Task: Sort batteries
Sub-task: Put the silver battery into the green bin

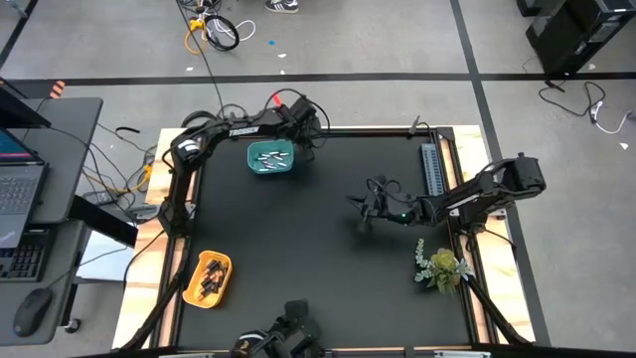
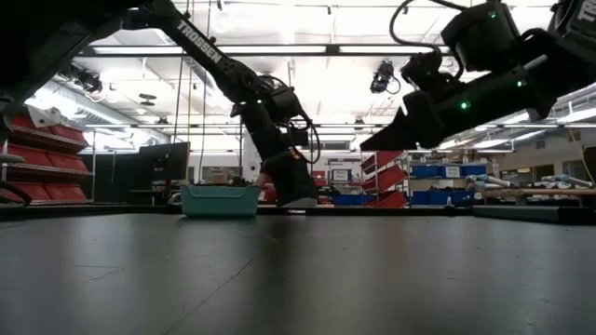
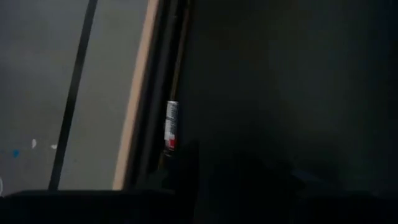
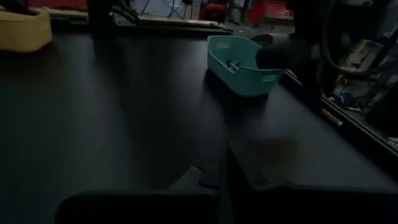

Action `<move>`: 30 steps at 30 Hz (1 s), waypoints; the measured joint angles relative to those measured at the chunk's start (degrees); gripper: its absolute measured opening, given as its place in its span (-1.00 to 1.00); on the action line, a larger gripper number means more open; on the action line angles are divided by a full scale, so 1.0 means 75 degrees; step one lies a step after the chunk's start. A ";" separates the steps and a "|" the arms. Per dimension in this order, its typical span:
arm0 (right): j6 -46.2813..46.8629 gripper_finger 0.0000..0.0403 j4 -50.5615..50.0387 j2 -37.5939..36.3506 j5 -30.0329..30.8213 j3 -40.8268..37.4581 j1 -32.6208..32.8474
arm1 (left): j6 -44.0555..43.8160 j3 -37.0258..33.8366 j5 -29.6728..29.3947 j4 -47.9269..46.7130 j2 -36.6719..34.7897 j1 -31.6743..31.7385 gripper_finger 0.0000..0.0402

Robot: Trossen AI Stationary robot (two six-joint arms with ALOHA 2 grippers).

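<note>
Inspector A: A label [image 3: 171, 124] lies along the table's far edge, on the raised border, beside the teal bin [image 1: 270, 158]. The left gripper [image 1: 303, 134] hangs over it; whether its fingers are parted I cannot tell.

Inspector B: The right gripper [image 1: 364, 209], pressed together and empty, waits mid-table.
</note>
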 joint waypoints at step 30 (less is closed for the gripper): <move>-0.0550 -0.94 0.1032 0.0541 0.0115 0.0000 -0.0130 | -0.0058 0.0313 0.0447 0.0934 0.0701 0.0474 -0.34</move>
